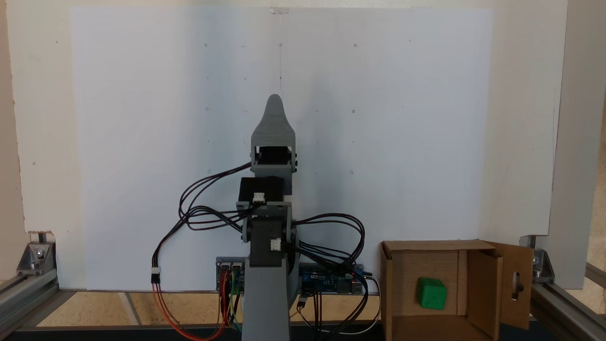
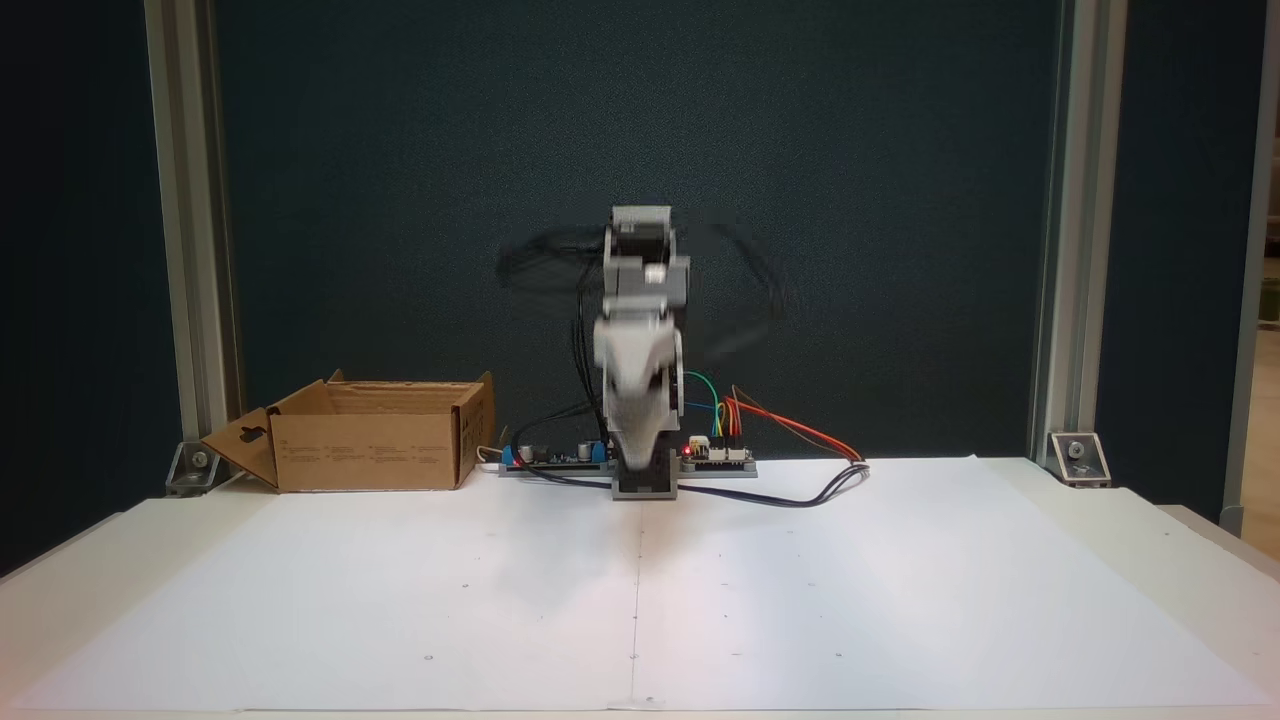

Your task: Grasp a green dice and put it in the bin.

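Observation:
The green dice [image 1: 431, 293] lies inside the bin [image 1: 428, 246], a brown cardboard box at the lower right of a fixed view, with its slotted flap folded outward. In the other fixed view the bin [image 2: 362, 450] stands at the left on the table's far edge, and its walls hide the dice. The grey gripper [image 1: 274, 102] is at the middle of the table, well apart from the bin, with nothing visibly in it. It shows as a single tapered tip. In the front view the gripper [image 2: 633, 440] is blurred and points down in front of the arm's base.
White paper [image 2: 800, 580] covers the table. Controller boards [image 2: 715, 455] and loose cables [image 1: 326, 227] sit around the arm's base. Aluminium frame posts [image 2: 1055, 250] stand at the table's corners.

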`<state>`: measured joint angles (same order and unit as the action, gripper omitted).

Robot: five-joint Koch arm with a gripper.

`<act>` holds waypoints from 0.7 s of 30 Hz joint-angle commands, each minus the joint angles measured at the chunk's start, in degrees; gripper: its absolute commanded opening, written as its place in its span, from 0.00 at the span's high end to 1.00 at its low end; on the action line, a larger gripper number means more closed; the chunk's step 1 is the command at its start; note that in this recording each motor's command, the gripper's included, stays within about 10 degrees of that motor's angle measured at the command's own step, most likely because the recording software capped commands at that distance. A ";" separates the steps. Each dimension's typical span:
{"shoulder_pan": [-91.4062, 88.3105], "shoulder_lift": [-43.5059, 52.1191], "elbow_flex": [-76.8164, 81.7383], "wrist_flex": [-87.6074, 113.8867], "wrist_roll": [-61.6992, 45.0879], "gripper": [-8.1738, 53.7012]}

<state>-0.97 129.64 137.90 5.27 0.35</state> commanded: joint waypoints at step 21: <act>3.25 6.42 28.83 -58.78 1.23 0.15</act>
<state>2.29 129.64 168.05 -46.32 0.35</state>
